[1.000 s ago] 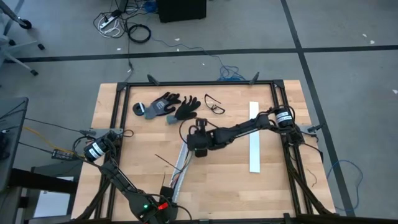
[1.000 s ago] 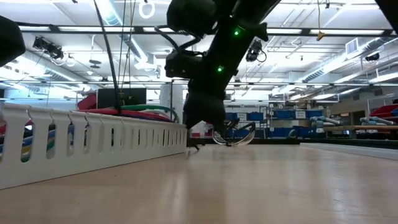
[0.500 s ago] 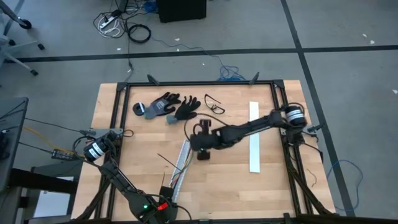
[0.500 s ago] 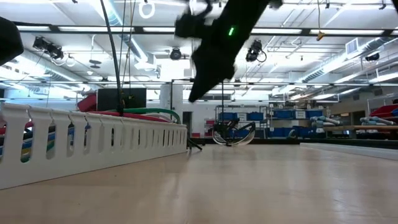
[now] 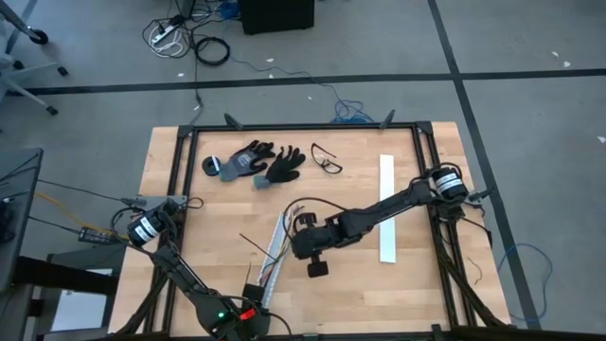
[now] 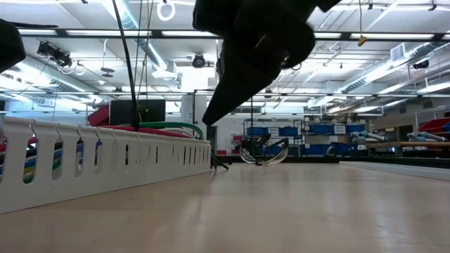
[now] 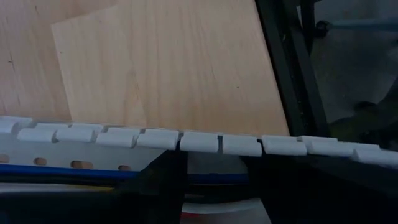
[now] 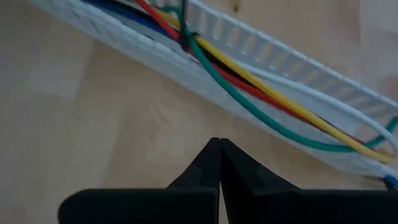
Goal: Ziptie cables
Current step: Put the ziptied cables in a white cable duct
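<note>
On the wooden bench [image 5: 189, 180] the cables [image 8: 261, 84] lie in the white slotted duct [image 5: 275, 248]; the right gripper [image 8: 220, 163], jaws fully closed and empty, hovers just beside it; the left gripper [image 5: 251, 298] sits at the duct's near end, jaws half open around the duct.

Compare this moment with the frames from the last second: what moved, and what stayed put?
The right gripper, jaws shut and empty, swung from over the slotted white duct's far end toward the table's near edge, stopping beside the duct. In the low view the arm lifted and now looms larger. Unchanged: the left gripper at the duct's near end, the cables in the duct, the gloves, the glasses and the white strip.
</note>
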